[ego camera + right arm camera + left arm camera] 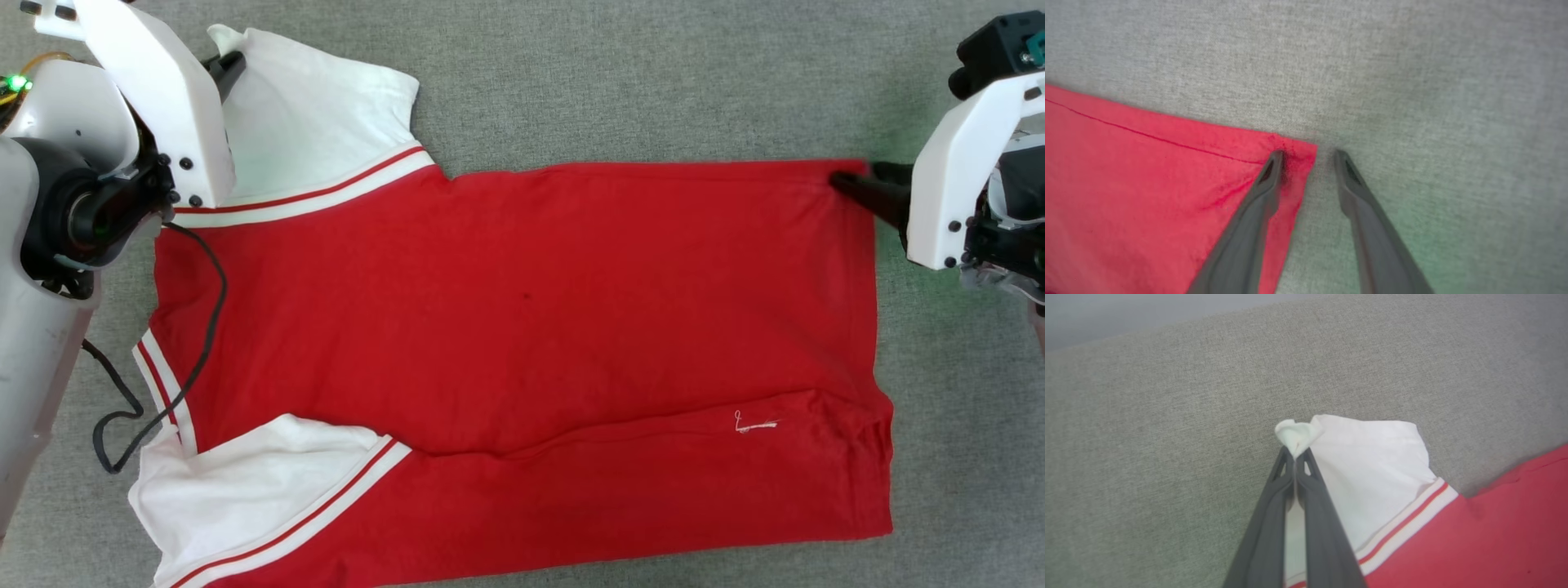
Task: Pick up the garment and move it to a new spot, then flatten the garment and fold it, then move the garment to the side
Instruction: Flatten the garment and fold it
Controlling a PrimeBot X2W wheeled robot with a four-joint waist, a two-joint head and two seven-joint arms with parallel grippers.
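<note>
The garment (522, 327), a red jersey with white sleeves and striped trim, lies spread flat on the grey cloth surface, its plain red side up and the hem to the right. My left gripper (1295, 455) is shut on the tip of the far white sleeve (1372, 469), pinching a small bunch of white cloth. My right gripper (1306, 157) is open at the garment's far hem corner (1300, 153): one finger rests on the red cloth, the other on the bare surface beside it. In the head view the right gripper (857, 184) touches that corner.
A grey woven cloth surface (653, 82) stretches all around the garment. A black cable (204, 327) hangs from my left arm and loops over the garment's collar end. The near white sleeve (245, 482) lies folded at the lower left.
</note>
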